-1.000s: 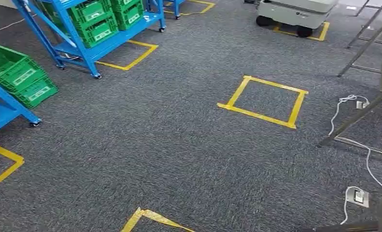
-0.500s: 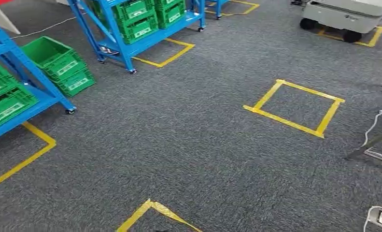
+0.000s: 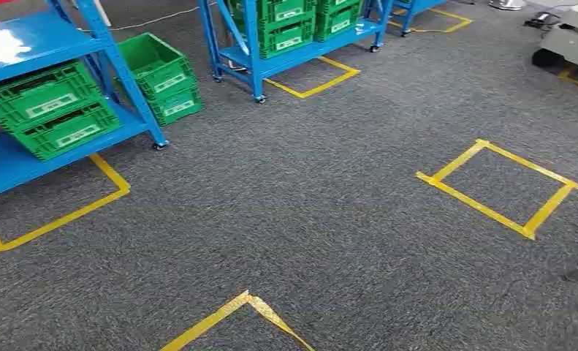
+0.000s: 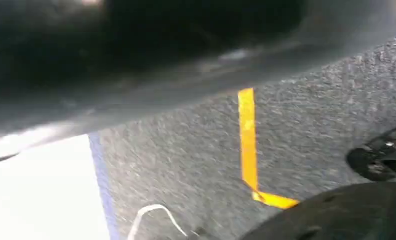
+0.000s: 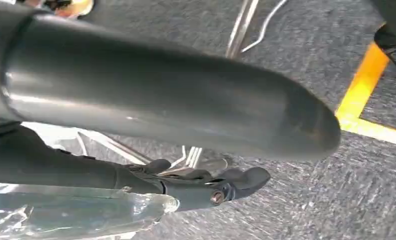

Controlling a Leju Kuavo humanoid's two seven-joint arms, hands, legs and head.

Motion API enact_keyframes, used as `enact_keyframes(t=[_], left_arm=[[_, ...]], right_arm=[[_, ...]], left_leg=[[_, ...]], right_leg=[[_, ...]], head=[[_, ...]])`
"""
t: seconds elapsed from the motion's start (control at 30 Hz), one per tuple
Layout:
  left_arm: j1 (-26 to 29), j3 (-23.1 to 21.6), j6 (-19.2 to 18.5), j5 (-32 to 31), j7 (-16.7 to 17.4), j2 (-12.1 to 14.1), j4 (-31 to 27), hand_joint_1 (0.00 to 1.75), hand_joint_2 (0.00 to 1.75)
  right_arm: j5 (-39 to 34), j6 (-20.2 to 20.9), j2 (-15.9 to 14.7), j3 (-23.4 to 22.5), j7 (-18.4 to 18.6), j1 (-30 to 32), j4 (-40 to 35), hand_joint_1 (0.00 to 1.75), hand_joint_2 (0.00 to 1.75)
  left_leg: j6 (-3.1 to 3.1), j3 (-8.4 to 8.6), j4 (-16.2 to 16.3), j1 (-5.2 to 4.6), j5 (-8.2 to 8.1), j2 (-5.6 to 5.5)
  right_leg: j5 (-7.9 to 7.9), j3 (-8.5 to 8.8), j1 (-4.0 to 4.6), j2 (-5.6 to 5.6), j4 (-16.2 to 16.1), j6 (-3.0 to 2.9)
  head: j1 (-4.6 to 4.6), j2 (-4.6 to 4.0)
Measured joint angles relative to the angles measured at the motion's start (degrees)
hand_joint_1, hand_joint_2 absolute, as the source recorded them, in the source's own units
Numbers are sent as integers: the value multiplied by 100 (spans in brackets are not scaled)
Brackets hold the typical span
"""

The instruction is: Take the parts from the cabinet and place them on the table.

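Panning left accounts for the whole change: every fixed item has slid rightward across the head view together, so the camera has turned and nothing on the floor has moved.

Left hand point(image 4: 150, 85): a dark blur in its wrist view. Whether it is spread, curled or holding anything cannot be told.

Right hand point(image 5: 185, 110): the thumb lies across its wrist view, with darker fingers point(image 5: 226, 182) beyond it. A clear sheet point(image 5: 75, 212) lies close by those fingers. Whether they grip it cannot be told.

Floor, near to far, all placed from the rack point(image 3: 23, 44):
- Tape corner point(image 3: 242, 311): nearest the robot, well to the right of the rack and this side of it.
- Tape square point(image 3: 499, 186): far to the right of the rack, well apart from it.
- Crates point(image 3: 48, 110): green, on the rack's lower shelf, labelled faces outward.
- Floor crates point(image 3: 161, 77): stacked just right of the rack, beside its castor.
- Far rack point(image 3: 271, 62): beyond and right of the rack, also carrying green crates.
- Machine point(image 3: 571, 44): grey, on wheels, farthest right.

Parts: none can be made out. Judged to be inside the crates, whose contents are hidden from here.

Governing relation: the rack lies ahead and to the robot's left, beyond reach, so the left arm is judged the nearer. The crates' long sides run along the shelf edge. More turning and walking look necessary before any reach.
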Motion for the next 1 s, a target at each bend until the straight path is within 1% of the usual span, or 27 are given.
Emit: enact_keyframes(t=[0.03, 0.07, 0.1, 0.13, 0.17, 0.2, 0.23, 0.3, 0.33, 0.37, 0.4, 0.43, 0.47, 0.5, 0.53, 0.57, 0.6, 0.63, 0.67, 0.7, 0.73, 0.83, 0.87, 0.9, 0.93, 0.97, 1.0], left_arm=[[9, 9, -4, -2, 0, -2, 0, 0, 0], [20, 22, -9, -15, 0, -4, 0, 0, 0], [24, 33, -9, -26, 0, -7, 0, 0, 0], [20, 46, -9, -31, 0, -13, 0, 0, 0], [8, 52, -9, -35, 0, -15, -2, 0, 0], [-7, 70, -9, -35, 2, -7, -9, 0, 0], [-19, 90, -7, -37, 7, -9, -9, 0, 0], [18, 114, -2, -55, 11, -13, -9, 0, 0], [43, 146, -2, -59, 13, -11, -9, 0, 0], [51, 166, 0, -61, 17, -15, -9, 0, 0], [47, 175, -2, -63, 20, -20, -9, 0, 0], [25, 177, 0, -70, 17, -22, -9, 0, 0], [2, 177, -2, -72, 17, -35, -9, 0, 0], [-8, 181, -2, -74, 17, -46, -9, 0, 0], [-5, 184, -2, -74, 17, -46, -9, 0, 0], [3, 188, -2, -77, 17, -46, -9, 0, 0], [10, 195, -2, -77, 17, -46, -9, 0, 0], [6, 205, -2, -76, 17, -46, -9, 0, 0], [-4, 223, -2, -79, 17, -46, -9, 0, 0], [-22, 234, -2, -76, 17, -46, -11, 0, 0], [-52, 238, -2, -79, 17, -50, -11, 0, 0], [-18, 267, -2, -79, 17, -66, -11, 0, 0], [-5, 273, -4, -81, 17, -90, -11, 0, 0], [0, 278, -4, -81, 17, -70, -13, 0, 0], [-18, 282, -4, -81, 17, -70, -15, 0, 0], [-45, 282, -4, -81, 17, -76, -15, 0, 0], [-57, 282, -4, -81, 17, -83, -15, 0, 0]], right_arm=[[9, 0, 0, 0, 0, 13, 0, 0, 0], [17, -2, 0, 0, 0, 13, 0, 0, 0], [28, -4, 0, 0, -2, 11, 0, 0, 0], [37, -7, 0, 0, -2, 10, 0, 0, 0], [44, -9, 0, 0, -2, 5, 0, 0, 0], [52, -9, 11, 0, 0, 7, 0, 0, 0], [55, -9, 11, -2, 0, 5, 0, 0, 0], [66, -7, 11, 0, 7, -19, 0, 0, 0], [72, -9, 11, 0, 9, -22, 0, 0, 0], [79, -9, 11, 0, 11, -36, 0, 0, 0], [76, -17, 11, -2, 11, -33, 0, 0, 0], [79, -15, 11, 0, 13, -15, 2, 0, 0], [79, -15, 11, -2, 15, 8, 2, 0, 0], [79, -15, 9, -2, 15, 24, 2, 0, 0], [79, -15, 9, -2, 20, 25, 2, 0, 0], [81, -15, 9, 0, 18, 21, 2, 0, 0], [85, -15, 9, 0, 20, 10, 2, 0, 0], [92, -17, 9, 0, 17, -1, 2, 0, 0], [94, -17, 11, 0, 17, -9, 2, 0, 0], [96, -17, 13, 0, 17, -13, 2, 0, 0], [98, -20, 13, 0, 15, -11, 2, 0, 0], [98, -20, 13, 2, 13, -54, 2, 0, 0], [96, -22, 11, 4, 13, -64, 2, 0, 0], [96, -26, 11, 4, 11, -68, 2, 0, 0], [96, -26, 11, 4, 11, -66, 2, 0, 0], [96, -24, 11, 4, 13, -54, 2, 0, 0], [96, -20, 11, 4, 13, -36, 2, 0, 0]], left_leg=[[-13, -10, 0, 6, 14, -78], [-29, -13, 4, 19, 25, -162], [-50, -12, 6, 36, 38, -239], [-74, -12, 7, 56, 49, -319], [-115, -18, 9, 65, 61, -391], [-168, -50, 26, 44, 76, -454], [-198, -81, 28, 47, 107, -528], [-288, -92, -60, 84, 177, -642], [-333, -118, -59, 92, 213, -702], [-331, -151, 5, 76, 148, -477], [-333, -255, 219, 40, -47, -183], [-340, -459, 680, 33, -332, -17], [-339, -685, 1191, 33, -580, 49], [-330, -865, 1626, 33, -750, 73], [-318, -927, 1812, 31, -782, 76], [-298, -851, 1740, 23, -693, 78], [-269, -662, 1424, 8, -499, 88], [-221, -387, 943, -21, -264, 148], [-159, -89, 426, -67, -72, 337], [-110, 89, 109, -135, -73, 660], [-83, 88, 23, -142, -82, 626], [-31, 46, -8, -141, -52, 406], [13, 93, -55, -75, -8, 339], [30, 87, -60, -56, -2, 294], [47, 73, -60, -46, 9, 217], [58, 60, -60, -41, 15, 145], [63, 44, -58, -39, 21, 50]], right_leg=[[33, -60, -5, 2, 102, 10], [203, 30, -11, 5, -91, 11], [441, 224, -26, 26, -484, 17], [707, 507, -57, 113, -1034, 34], [856, 746, -108, 331, -1496, 68], [749, 800, -108, 568, -1655, 88], [778, 778, -108, 500, -1661, 11], [800, 798, -61, 385, -1646, -74], [847, 811, -74, 307, -1662, -141], [881, 800, -82, 225, -1672, -196], [895, 784, -71, 176, -1672, -227], [900, 766, -50, 86, -1672, -238], [901, 750, -26, -18, -1671, -251], [900, 737, -3, -120, -1671, -264], [897, 731, 11, -200, -1671, -268], [897, 732, 23, -272, -1671, -269], [895, 738, 34, -345, -1671, -270], [891, 751, 43, -417, -1671, -276], [882, 768, 49, -486, -1671, -275], [864, 771, 79, -541, -1666, -252], [838, 761, 108, -612, -1640, -232], [835, 824, 118, -827, -1688, -185], [790, 789, 109, -769, -1669, -137], [668, 740, 96, -412, -1506, -85], [459, 586, 64, -188, -1154, -59], [247, 381, 43, -82, -705, -28], [67, 151, 26, -31, -240, -6]], head=[[2, 0], [0, 0], [0, 0], [-2, 0], [2, 0], [18, 0], [2, 0], [9, 0], [7, 0], [5, 0], [-48, 0], [-79, 0], [-70, 0], [-72, 0], [-70, 0], [-72, 0], [-76, 0], [-72, 0], [-74, 0], [-70, 0], [-79, 0], [-61, 0], [-70, 0], [-22, 0], [-4, 2], [9, 0], [22, 0]])
